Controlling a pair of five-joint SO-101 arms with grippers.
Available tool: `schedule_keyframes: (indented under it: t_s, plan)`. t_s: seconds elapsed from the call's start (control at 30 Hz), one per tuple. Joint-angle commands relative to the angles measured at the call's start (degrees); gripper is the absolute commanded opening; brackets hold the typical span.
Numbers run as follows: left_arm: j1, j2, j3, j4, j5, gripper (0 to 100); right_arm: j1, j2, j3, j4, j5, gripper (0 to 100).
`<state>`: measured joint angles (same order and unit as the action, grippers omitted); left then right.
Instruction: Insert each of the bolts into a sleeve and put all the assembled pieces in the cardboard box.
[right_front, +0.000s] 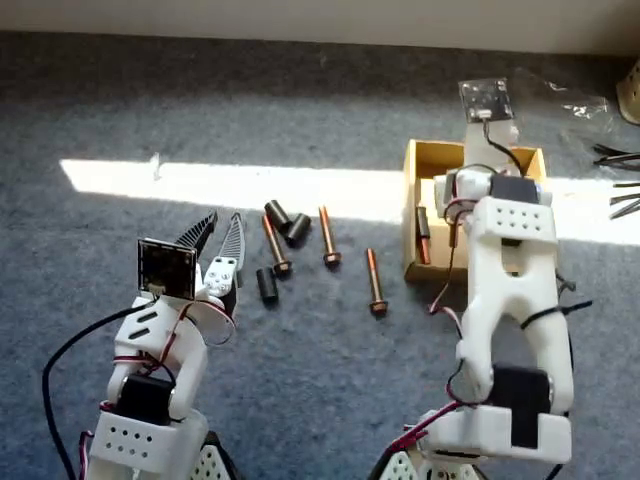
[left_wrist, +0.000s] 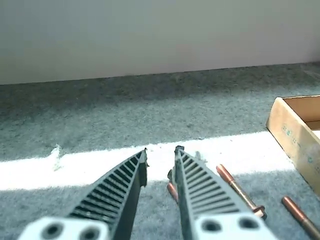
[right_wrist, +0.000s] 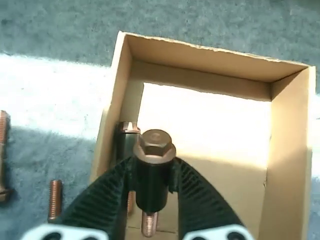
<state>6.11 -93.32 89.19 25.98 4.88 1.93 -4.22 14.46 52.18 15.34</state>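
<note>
My right gripper (right_wrist: 152, 169) is shut on a black sleeve with a copper bolt (right_wrist: 155, 146) through it, held upright over the cardboard box (right_wrist: 287, 150). Another assembled piece (right_wrist: 126, 134) lies against the box's inner wall, also visible from above (right_front: 422, 236). Three loose copper bolts (right_front: 275, 245) (right_front: 328, 238) (right_front: 375, 283) lie on the carpet between the arms. Three black sleeves (right_front: 276, 212) (right_front: 297, 229) (right_front: 266, 285) lie around them. My left gripper (right_front: 217, 238) stands open and empty just left of the bolts, its tips (left_wrist: 161, 151) above the carpet.
Grey carpet covers the floor, with a bright sunlit strip (right_front: 130, 180) across it. The right arm's body (right_front: 510, 290) hangs over the box's (right_front: 428, 158) near side. Plastic bags and dark tools (right_front: 620, 180) lie at the far right. A wall (left_wrist: 150, 35) runs behind.
</note>
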Motion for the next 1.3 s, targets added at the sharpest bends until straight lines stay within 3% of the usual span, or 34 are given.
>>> schedule_keyframes:
  t_s: [0.0,0.3,0.83,1.03,1.27]
  plan:
    - [-0.75,-0.75,-0.31,-0.18,-0.35,10,0.75,5.85,-8.13,0.31,0.53,1.0]
    - [-0.75,-0.75,-0.31,-0.18,-0.35,10,0.75,18.15,-16.92,0.4,0.53,1.0]
    - [-0.84,-0.75,-0.31,-0.18,-0.35,10,0.84,26.15,-17.98,3.3,0.62,1.2]
    - [-0.84,-0.75,-0.31,-0.18,-0.35,10,0.92,26.15,-17.98,3.21,0.62,11.4]
    - [-0.84,-0.75,-0.31,-0.18,-0.35,10,2.24,26.15,-24.92,7.43,0.62,13.4]
